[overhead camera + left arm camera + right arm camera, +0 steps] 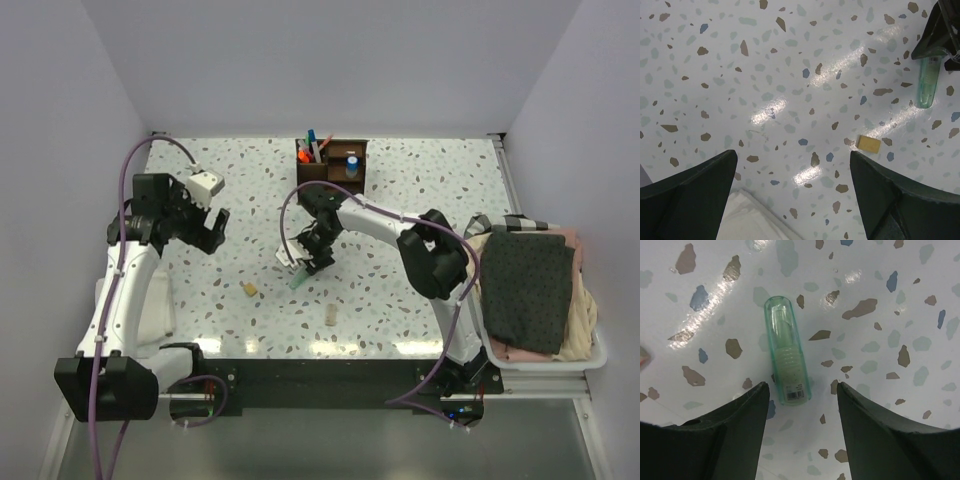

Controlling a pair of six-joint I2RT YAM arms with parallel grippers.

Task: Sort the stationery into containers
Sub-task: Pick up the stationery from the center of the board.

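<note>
The only writing I could find was a small printed patch at the near end of the green marker (785, 350), and it was too fine to read. The marker lay flat on the speckled surface (420, 180), roughly mid-way across. In the right wrist view its long axis ran almost straight away from the camera, rounded cap farthest and labelled end nearest. The right end effector (801, 390) stood open over that labelled end, a finger on either side and a gap showing on both. The left end effector (792, 160) hung spread wide with nothing in it. A tan eraser block (869, 143) lay nearby, and the wooden organizer (335, 165) stood at the far edge.
</note>
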